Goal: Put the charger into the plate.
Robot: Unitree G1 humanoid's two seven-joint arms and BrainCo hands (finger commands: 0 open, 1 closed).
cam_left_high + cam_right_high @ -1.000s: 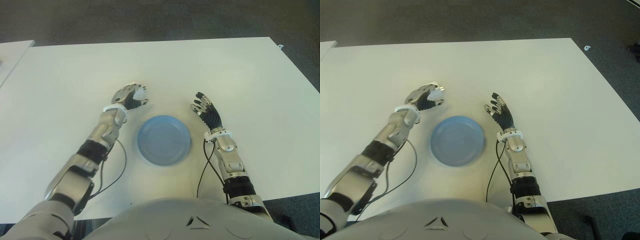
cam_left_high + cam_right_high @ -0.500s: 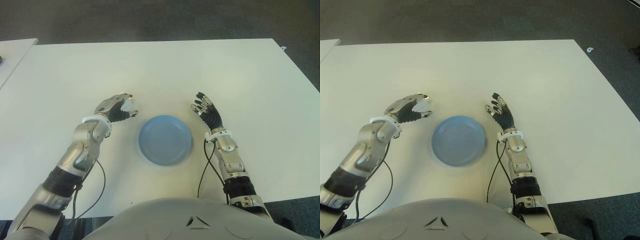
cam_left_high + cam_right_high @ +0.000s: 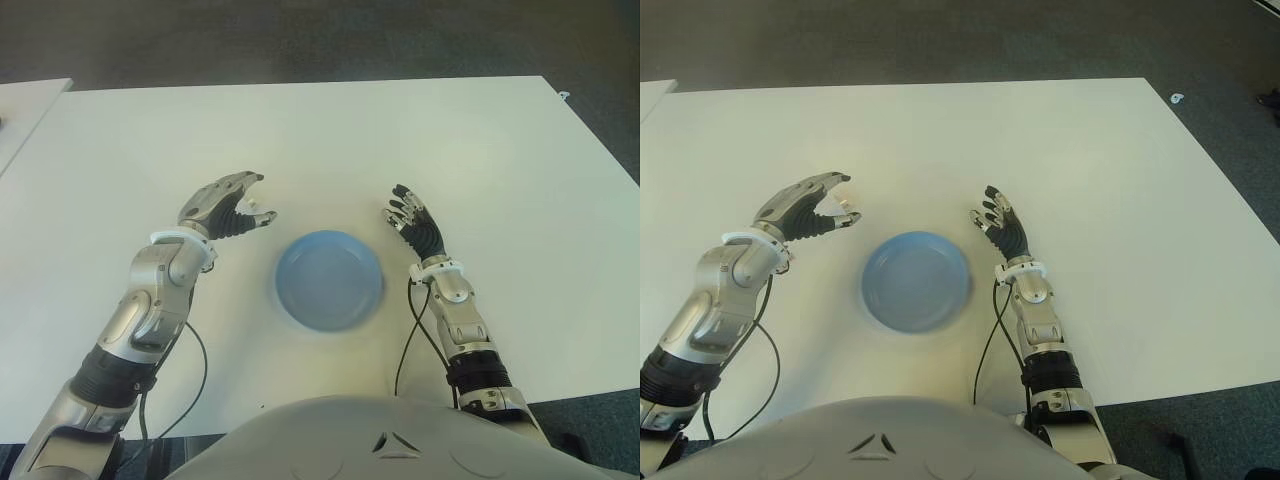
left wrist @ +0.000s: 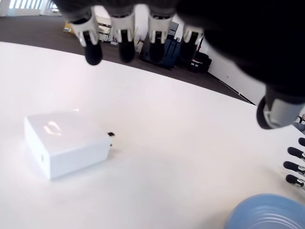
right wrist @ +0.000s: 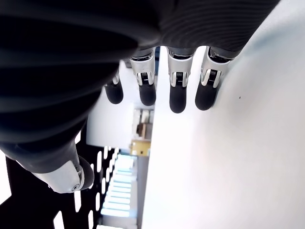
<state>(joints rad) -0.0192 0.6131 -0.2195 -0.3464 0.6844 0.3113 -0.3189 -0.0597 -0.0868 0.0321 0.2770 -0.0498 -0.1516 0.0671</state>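
White charger (image 4: 66, 143) lying flat on the white surface (image 3: 400, 130), prongs toward the plate, not in the blue plate (image 3: 329, 279) but off to its left and a little farther from the robot. Left hand (image 3: 222, 205) raised above the charger, fingers (image 4: 90, 40) spread and holding nothing, clear of it. Right hand (image 3: 413, 222) just right of the plate, fingers relaxed and open, holding nothing. Plate bare inside.

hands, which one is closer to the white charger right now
The left hand: its open fingers hover just above the charger on the table. The right hand is across the blue plate.
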